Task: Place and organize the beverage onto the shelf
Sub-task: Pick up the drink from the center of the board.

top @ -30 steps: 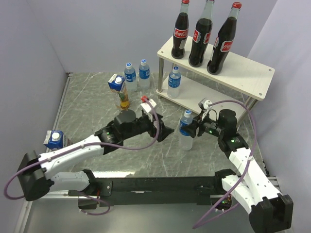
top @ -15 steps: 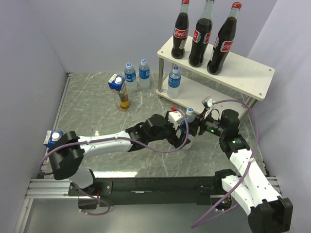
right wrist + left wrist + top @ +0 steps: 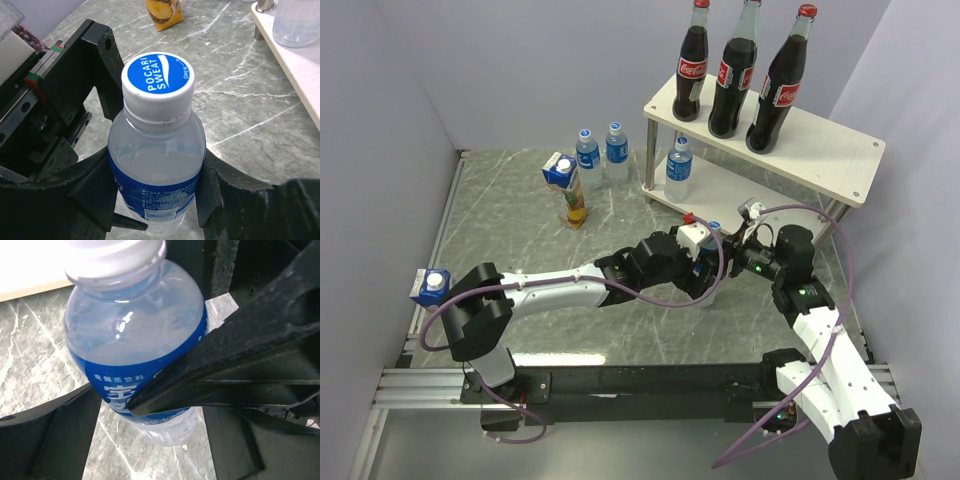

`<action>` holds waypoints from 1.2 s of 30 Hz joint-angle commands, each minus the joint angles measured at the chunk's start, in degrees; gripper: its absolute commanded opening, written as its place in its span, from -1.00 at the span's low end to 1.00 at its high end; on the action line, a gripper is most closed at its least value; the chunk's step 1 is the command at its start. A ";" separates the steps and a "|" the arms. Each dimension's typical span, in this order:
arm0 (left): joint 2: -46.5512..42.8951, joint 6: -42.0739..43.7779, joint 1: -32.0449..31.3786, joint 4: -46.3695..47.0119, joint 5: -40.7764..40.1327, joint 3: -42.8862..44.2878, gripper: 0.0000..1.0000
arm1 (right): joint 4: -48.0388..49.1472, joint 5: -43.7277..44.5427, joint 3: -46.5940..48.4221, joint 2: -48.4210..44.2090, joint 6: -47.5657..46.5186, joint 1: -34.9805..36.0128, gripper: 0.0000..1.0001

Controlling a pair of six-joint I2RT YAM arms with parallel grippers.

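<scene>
Your left gripper [image 3: 116, 407] has swung in around the water bottle [image 3: 157, 145] that your right gripper [image 3: 156, 196] clamps upright just before the shelf [image 3: 820, 152]; whether the left grips yet I cannot tell, but a handover looks likely.

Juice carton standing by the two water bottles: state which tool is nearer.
Left. The left tool reaches the middle water bottle from the side facing the juice carton; the right tool grips it from the far side.
</scene>
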 commanded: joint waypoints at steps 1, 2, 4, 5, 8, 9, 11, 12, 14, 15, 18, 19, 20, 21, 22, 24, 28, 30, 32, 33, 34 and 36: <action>0.42 -0.44 -0.12 1.28 -3.46 3.75 0.65 | 7.78 -3.99 3.92 -1.62 2.04 0.21 -0.94; 0.60 -0.44 -0.12 1.28 -3.38 3.84 0.60 | 7.95 -4.78 3.92 -1.53 2.12 0.13 -0.93; 0.69 -0.44 -0.12 1.54 -2.86 3.93 0.50 | 7.95 -5.05 3.92 -1.44 2.39 0.30 -0.90; 0.69 -0.35 -0.12 1.54 -2.68 4.02 0.33 | 7.95 -5.31 3.92 -1.35 2.48 0.13 -0.88; 0.25 0.18 -0.21 2.24 -1.10 3.85 -0.08 | 7.69 -6.01 4.18 -0.92 2.74 0.13 -0.70; 0.07 0.44 -0.12 2.50 -0.83 3.32 -0.19 | 7.51 -6.28 4.27 -0.91 2.74 0.13 -0.61; -0.89 0.62 -0.12 3.82 -0.48 2.53 -0.55 | 7.42 -6.63 4.36 -0.56 2.74 0.13 -0.41; -1.33 0.88 -0.12 4.35 -0.48 1.39 -0.64 | 7.25 -6.72 4.45 -0.48 2.74 0.13 -0.34; -2.38 1.14 -0.12 5.93 -0.48 0.16 -0.84 | 6.99 -7.16 4.45 -0.12 2.74 0.13 -0.14; -2.82 1.49 -0.12 6.46 -0.48 -1.07 -0.88 | 6.90 -7.42 4.53 -0.12 2.74 0.13 -0.07; -3.88 2.20 -0.12 8.48 -0.13 -3.27 -0.98 | 6.64 -8.39 4.80 0.58 3.18 0.13 0.18; -4.14 2.37 -0.12 9.00 0.05 -3.80 -0.99 | 6.37 -9.09 4.89 0.84 3.27 0.13 0.23; -4.41 2.55 -0.12 9.53 0.22 -4.32 -0.99 | 6.20 -9.44 4.97 1.45 3.53 0.13 0.30; -4.50 2.90 -0.12 10.32 0.40 -5.11 -0.99 | 6.11 -9.88 5.15 1.72 3.71 0.13 0.33; -4.67 3.08 -0.12 10.59 0.49 -5.47 -0.99 | 5.76 -10.41 5.24 2.16 3.79 0.13 0.37; -4.94 3.43 -0.12 11.73 0.66 -6.52 -0.99 | 5.67 -10.85 5.50 2.60 4.15 0.13 0.40; -5.38 3.96 -0.03 13.75 0.84 -8.28 -0.99 | 4.96 -11.11 6.03 3.57 4.50 0.13 0.43; -5.46 4.39 -0.03 14.11 0.84 -8.90 -0.99 | 5.14 -11.29 5.85 3.66 5.02 0.13 0.44; -5.55 4.57 -0.12 14.46 0.84 -9.25 -0.99 | 5.23 -11.29 5.85 3.92 5.29 0.13 0.45; -5.55 4.83 -0.03 14.55 0.84 -9.34 -0.99 | 5.31 -11.38 5.94 4.01 5.46 0.13 0.45; -5.55 4.92 -0.12 14.63 1.54 -9.43 -0.99 | 5.40 -11.38 5.94 4.10 5.55 0.13 0.44; -5.46 5.18 -0.12 14.55 1.98 -9.51 -0.99 | 5.49 -11.55 6.03 4.18 5.99 0.13 0.45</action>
